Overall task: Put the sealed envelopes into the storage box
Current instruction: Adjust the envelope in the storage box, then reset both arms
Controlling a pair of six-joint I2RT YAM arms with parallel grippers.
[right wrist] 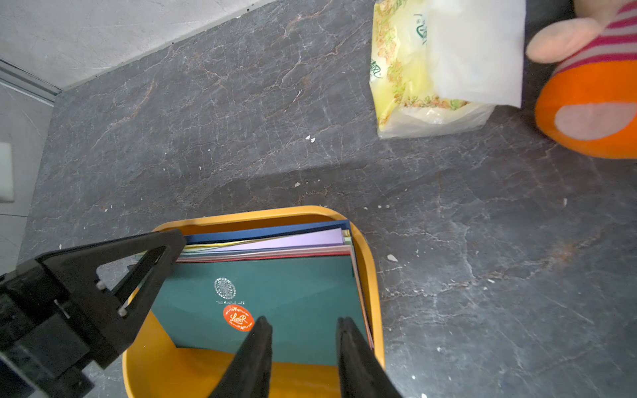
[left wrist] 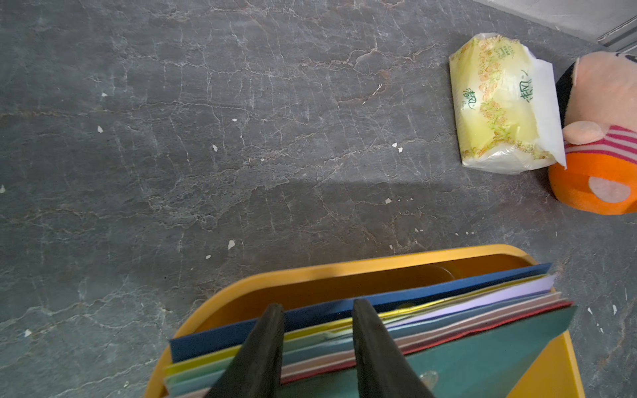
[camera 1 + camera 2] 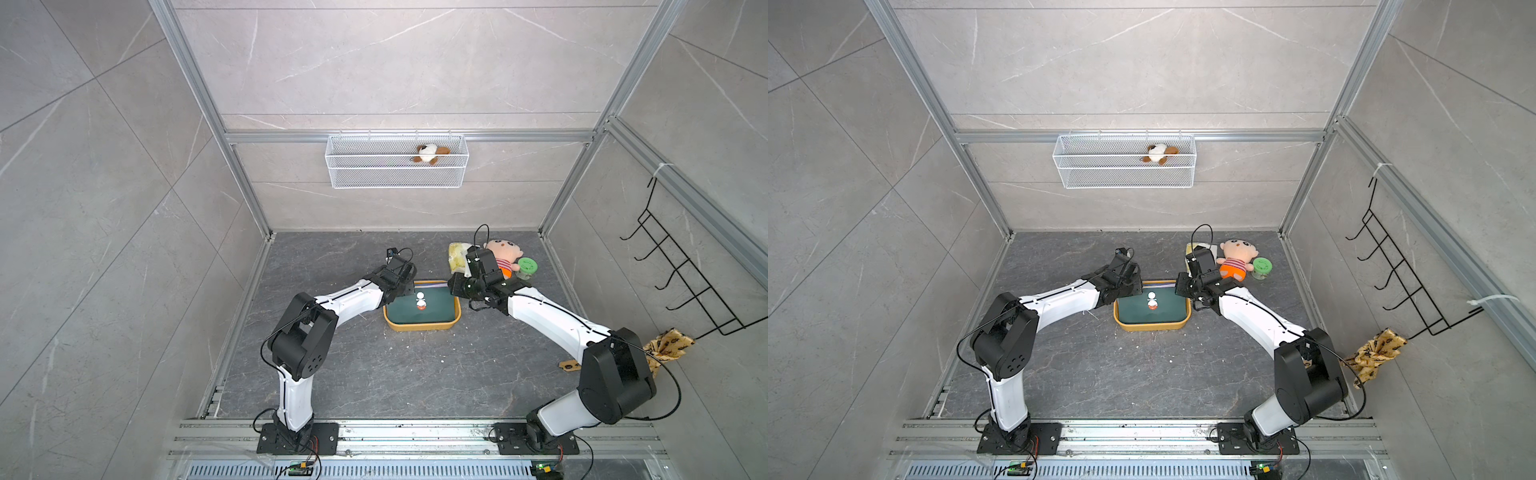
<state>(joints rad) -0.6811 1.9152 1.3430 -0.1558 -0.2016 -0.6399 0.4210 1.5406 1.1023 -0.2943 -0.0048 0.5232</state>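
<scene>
The sealed envelopes (image 3: 419,309) lie as one stack inside the storage box (image 3: 419,329), which sits on the dark stone table (image 2: 206,138) between the two arms. The dark green envelope (image 1: 275,293) is on top, its orange seal (image 1: 238,317) facing up. The navy envelope (image 2: 224,341) shows at the far edge, with yellow, lilac, pink and red edges fanned between the two. The stack sits toward the far wall, and bare tray floor shows on the near side in the right wrist view.

The left gripper (image 2: 317,305) hangs over the far left part of the stack, its fingers partly apart with the fanned edges showing in the gap and nothing pinched. The right gripper (image 1: 303,318) hovers over the green envelope just beside the seal, its fingers also partly apart and empty.

We judge that the step in hand is settling and squaring the stack. To do it well, we would press lightly and evenly from both sides and ease the fanned edges down below the rim. We would keep the right fingertips off the seal, then lift straight up so no envelope drags out. The tissue packet (image 2: 499,103) and plush doll (image 3: 500,253) stand well apart and need no attention.
</scene>
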